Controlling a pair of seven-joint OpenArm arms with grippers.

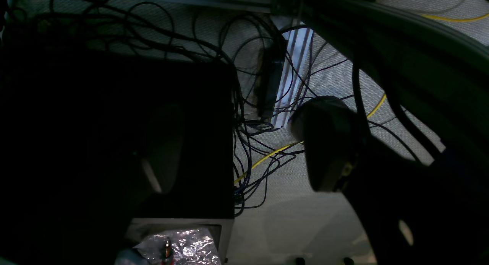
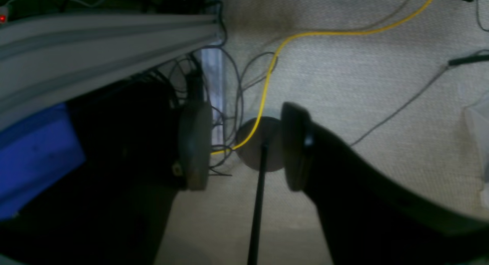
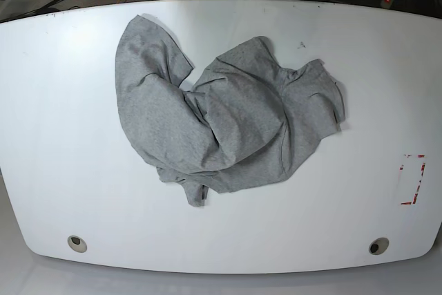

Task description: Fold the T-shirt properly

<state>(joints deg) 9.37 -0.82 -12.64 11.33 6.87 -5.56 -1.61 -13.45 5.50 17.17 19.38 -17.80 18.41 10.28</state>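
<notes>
No writing can be read in any view. The T-shirt [image 3: 228, 129] lies crumpled with only plain grey cloth showing. A red-edged mark [image 3: 413, 179] on the table [image 3: 55, 136] carries no legible characters.

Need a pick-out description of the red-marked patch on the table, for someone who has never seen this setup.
Start from the white table in the base view, with the crumpled grey T-shirt heaped around its middle. Go to the table's right edge, well clear of the shirt: the red-marked patch is a small upright rectangle outlined in broken red. It is the only coloured mark on the tabletop; the two round holes near the front edge are grey.
</notes>
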